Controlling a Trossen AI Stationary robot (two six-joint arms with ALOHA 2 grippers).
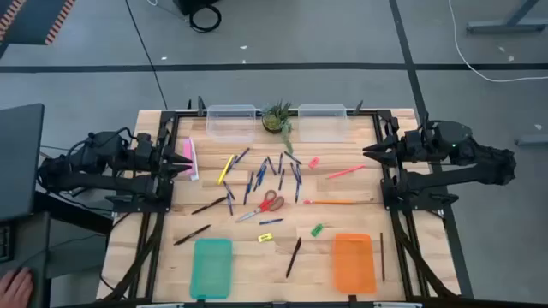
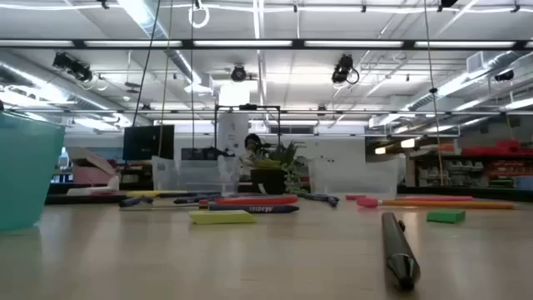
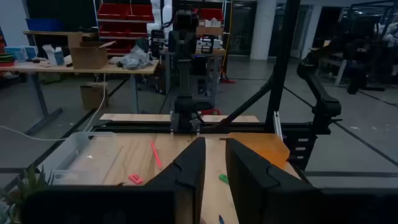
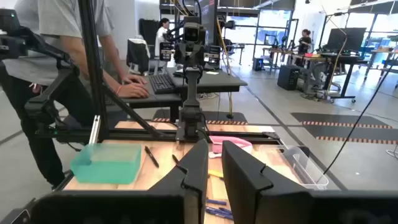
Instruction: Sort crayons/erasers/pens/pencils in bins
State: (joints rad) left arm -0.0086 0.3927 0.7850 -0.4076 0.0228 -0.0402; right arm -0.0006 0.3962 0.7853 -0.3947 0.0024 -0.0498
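Note:
Both arms hang parked above the table's side edges and touch nothing. In the high view my left gripper (image 1: 186, 165) is at the left edge by the long pink box (image 1: 190, 158), and my right gripper (image 1: 368, 152) is at the right edge. Each wrist view shows a narrow gap between the fingers (image 3: 215, 165) (image 4: 215, 165). Blue pens (image 1: 265, 171) lie scattered mid-table. Black pens (image 1: 191, 234) (image 1: 293, 257) and a yellow pencil (image 1: 225, 168) lie flat. So do the green (image 1: 317, 229), yellow (image 1: 265, 237) and pink (image 1: 313, 162) erasers. Two clear tubs (image 1: 231, 121) (image 1: 323, 121) stand at the far edge. The teal tray (image 1: 211, 267) and orange tray (image 1: 354, 263) sit near the front.
Red-handled scissors (image 1: 271, 204) lie among the pens, and a potted plant (image 1: 278, 119) stands between the tubs. A long orange stick (image 1: 338, 202) and a pink one (image 1: 344, 172) lie right of centre. A person (image 4: 68, 37) stands at a desk beyond the table's left side.

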